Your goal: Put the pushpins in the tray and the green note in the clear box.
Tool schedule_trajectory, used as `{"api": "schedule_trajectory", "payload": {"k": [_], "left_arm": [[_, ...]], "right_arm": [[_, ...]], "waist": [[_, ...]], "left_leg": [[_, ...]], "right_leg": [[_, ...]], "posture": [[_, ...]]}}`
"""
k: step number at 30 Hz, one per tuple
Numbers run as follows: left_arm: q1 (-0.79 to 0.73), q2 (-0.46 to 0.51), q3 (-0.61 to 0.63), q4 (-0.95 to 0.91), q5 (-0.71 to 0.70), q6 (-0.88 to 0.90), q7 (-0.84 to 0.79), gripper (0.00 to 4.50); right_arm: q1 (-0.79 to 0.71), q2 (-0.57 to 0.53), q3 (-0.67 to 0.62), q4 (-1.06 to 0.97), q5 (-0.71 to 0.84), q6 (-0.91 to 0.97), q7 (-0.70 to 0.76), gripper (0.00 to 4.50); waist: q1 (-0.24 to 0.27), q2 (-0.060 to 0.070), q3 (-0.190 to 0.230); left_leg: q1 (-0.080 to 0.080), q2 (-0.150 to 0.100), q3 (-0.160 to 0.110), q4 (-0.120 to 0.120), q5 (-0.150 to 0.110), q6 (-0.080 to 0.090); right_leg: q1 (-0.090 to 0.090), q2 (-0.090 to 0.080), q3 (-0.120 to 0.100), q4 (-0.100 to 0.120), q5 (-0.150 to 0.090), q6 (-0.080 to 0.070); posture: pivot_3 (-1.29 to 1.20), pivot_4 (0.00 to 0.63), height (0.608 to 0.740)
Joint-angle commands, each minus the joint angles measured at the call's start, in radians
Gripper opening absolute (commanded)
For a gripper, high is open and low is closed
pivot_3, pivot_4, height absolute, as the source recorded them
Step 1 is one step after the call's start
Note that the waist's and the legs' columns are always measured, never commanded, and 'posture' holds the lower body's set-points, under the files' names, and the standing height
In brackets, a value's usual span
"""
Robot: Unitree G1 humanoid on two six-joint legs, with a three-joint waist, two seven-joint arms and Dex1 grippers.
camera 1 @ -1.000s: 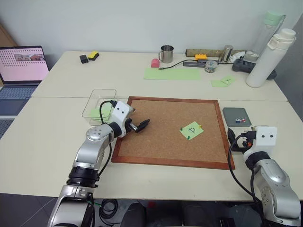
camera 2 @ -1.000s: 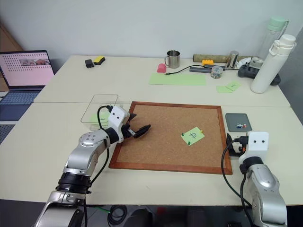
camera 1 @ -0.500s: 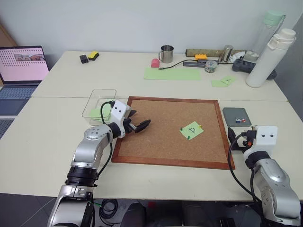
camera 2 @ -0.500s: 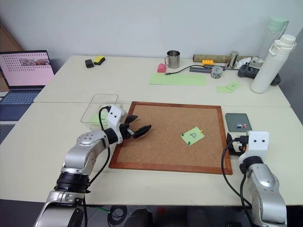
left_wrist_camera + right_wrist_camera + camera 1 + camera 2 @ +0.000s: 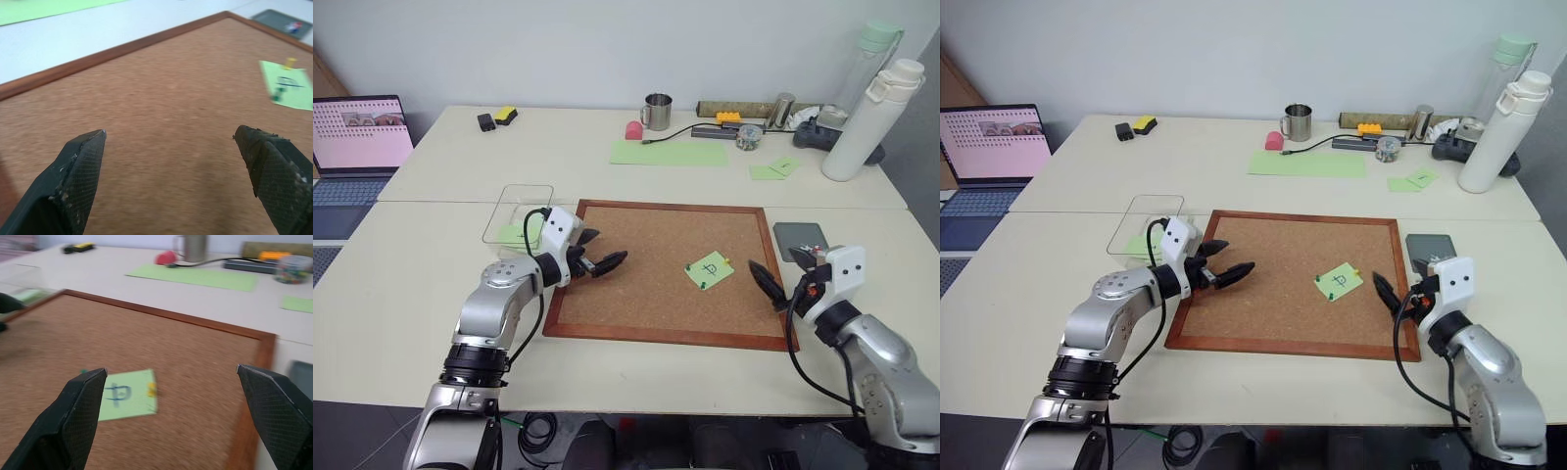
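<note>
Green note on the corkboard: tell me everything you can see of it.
The green note is a small light-green square of paper with a black handwritten mark in its middle. It lies flat and turned at an angle on the right half of the corkboard. A yellow pushpin sits at one edge and green pushpins at others. Neither gripper touches it.

1 marked green note (image 5: 709,269), 1 tray (image 5: 800,236), 1 clear box (image 5: 518,213), 1 corkboard (image 5: 666,269), 2 claws (image 5: 600,260) (image 5: 770,283)
</note>
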State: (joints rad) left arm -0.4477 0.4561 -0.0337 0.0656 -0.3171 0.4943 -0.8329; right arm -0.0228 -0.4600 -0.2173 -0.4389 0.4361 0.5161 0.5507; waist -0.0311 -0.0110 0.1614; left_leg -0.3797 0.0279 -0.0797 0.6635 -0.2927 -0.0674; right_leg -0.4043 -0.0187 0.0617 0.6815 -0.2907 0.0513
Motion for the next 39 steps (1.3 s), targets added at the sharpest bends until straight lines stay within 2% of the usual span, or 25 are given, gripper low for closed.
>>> {"api": "schedule_trajectory", "payload": {"k": [1, 4, 7, 16, 20, 26, 31, 39], "left_arm": [[-0.019, 0.021, -0.016, -0.065, -0.016, -0.006, -0.044, 3.66], [-0.023, 0.019, -0.019, -0.074, -0.017, -0.011, -0.049, 2.99], [-0.023, 0.018, -0.031, -0.085, -0.013, -0.023, -0.058, 2.54], [-0.037, -0.005, -0.048, -0.065, -0.004, -0.053, -0.059, 0.69], [-0.039, -0.013, -0.061, -0.054, -0.001, -0.061, -0.068, 0.02], [-0.018, -0.017, -0.108, 0.021, 0.047, -0.117, -0.082, 0.02], [0.005, 0.003, -0.201, 0.100, 0.145, -0.153, -0.096, 0.02], [0.008, -0.002, -0.194, 0.112, 0.148, -0.168, -0.107, 0.02]], "right_arm": [[-0.052, -0.048, -0.002, 0.051, 0.010, -0.020, 0.053, 4.50], [-0.074, -0.071, 0.031, 0.098, -0.013, -0.042, 0.079, 4.50], [-0.090, -0.065, 0.056, 0.121, -0.015, -0.044, 0.085, 4.50], [-0.115, -0.043, 0.104, 0.128, -0.043, -0.046, 0.053, 4.50], [-0.113, -0.035, 0.114, 0.121, -0.056, -0.051, 0.037, 4.50], [-0.132, -0.013, 0.133, 0.140, -0.093, -0.051, -0.004, 4.50], [-0.169, 0.005, 0.166, 0.191, -0.134, -0.049, -0.026, 4.50], [-0.220, 0.059, 0.175, 0.304, -0.141, -0.064, -0.032, 4.50]], "waist": [[0.000, 0.000, 0.000], [0.000, 0.000, 0.000], [-0.001, 0.000, 0.000], [0.000, 0.000, 0.000], [0.000, 0.000, 0.000], [0.000, 0.000, 0.000], [0.000, 0.000, 0.000], [0.002, 0.000, 0.000]], "left_leg": [[0.000, 0.000, 0.000, 0.000, 0.000, 0.000], [0.000, 0.000, 0.000, 0.000, 0.000, 0.000], [0.000, 0.000, 0.000, 0.000, 0.000, 0.000], [0.000, 0.000, 0.000, 0.000, 0.000, 0.000], [0.000, 0.000, 0.000, 0.000, 0.000, 0.000], [0.000, 0.000, 0.000, 0.000, 0.000, 0.000], [0.000, 0.000, 0.000, 0.000, 0.000, 0.000], [0.000, 0.000, 0.000, 0.000, 0.000, 0.000]], "right_leg": [[0.000, 0.000, 0.000, 0.000, 0.000, 0.000], [0.000, 0.000, 0.000, 0.000, 0.000, 0.000], [0.000, 0.000, 0.000, 0.000, 0.000, 0.000], [0.000, 0.000, 0.000, 0.000, 0.000, 0.000], [0.000, 0.000, 0.000, 0.000, 0.000, 0.000], [0.000, 0.000, 0.000, 0.000, 0.000, 0.000], [0.000, 0.000, 0.000, 0.000, 0.000, 0.000], [0.000, 0.000, 0.000, 0.000, 0.000, 0.000]], "posture": [[0.00, 0.150, 0.740], [0.00, 0.150, 0.740], [0.00, 0.150, 0.740], [0.00, 0.150, 0.740], [0.00, 0.150, 0.740], [0.00, 0.150, 0.740], [0.00, 0.150, 0.740], [0.00, 0.150, 0.740]]}}
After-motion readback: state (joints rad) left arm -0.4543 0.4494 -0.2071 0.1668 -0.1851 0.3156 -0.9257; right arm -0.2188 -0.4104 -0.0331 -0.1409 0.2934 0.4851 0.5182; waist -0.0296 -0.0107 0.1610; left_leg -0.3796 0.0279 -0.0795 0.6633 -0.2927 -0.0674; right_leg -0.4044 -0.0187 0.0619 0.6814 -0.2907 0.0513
